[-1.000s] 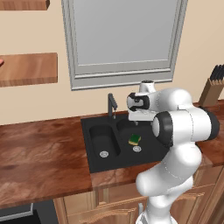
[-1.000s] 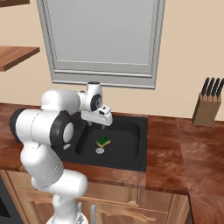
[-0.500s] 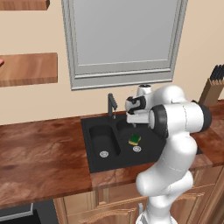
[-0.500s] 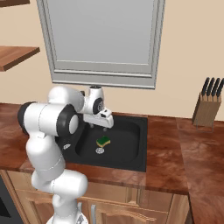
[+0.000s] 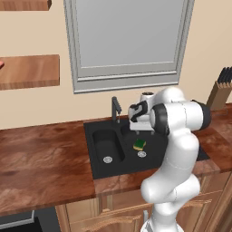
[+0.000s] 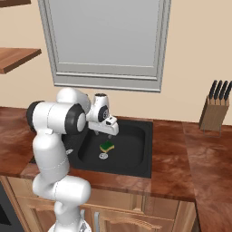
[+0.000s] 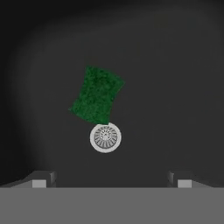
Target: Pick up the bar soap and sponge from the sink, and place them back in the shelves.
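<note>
The sponge point(image 5: 139, 144) point(image 6: 107, 146) lies flat in the large bowl of the black sink point(image 5: 102, 129) point(image 6: 140, 154), next to the round silver drain point(image 7: 105, 137). In the hand view its green top point(image 7: 97, 95) shows just beyond the drain. My gripper point(image 5: 137, 131) point(image 6: 107, 135) point(image 7: 111, 181) hangs open above it, pointing down, with nothing between the fingertips point(image 7: 41, 180). The brown shelves point(image 5: 29, 71) point(image 6: 16, 59) hang on the wall to the left. A reddish sliver point(image 5: 1, 64) rests on the shelf at the frame edge; I cannot tell whether it is the bar soap.
The dark faucet point(image 5: 115, 108) stands behind the sink, close to the left of my hand. A knife block point(image 5: 220, 90) point(image 6: 213, 113) sits on the counter to the right. The small bowl with its drain point(image 5: 107, 159) lies left of the sponge.
The hand has come down towards the sink over the sponge, and the arm's upper joints have swung. The sponge has not moved.
</note>
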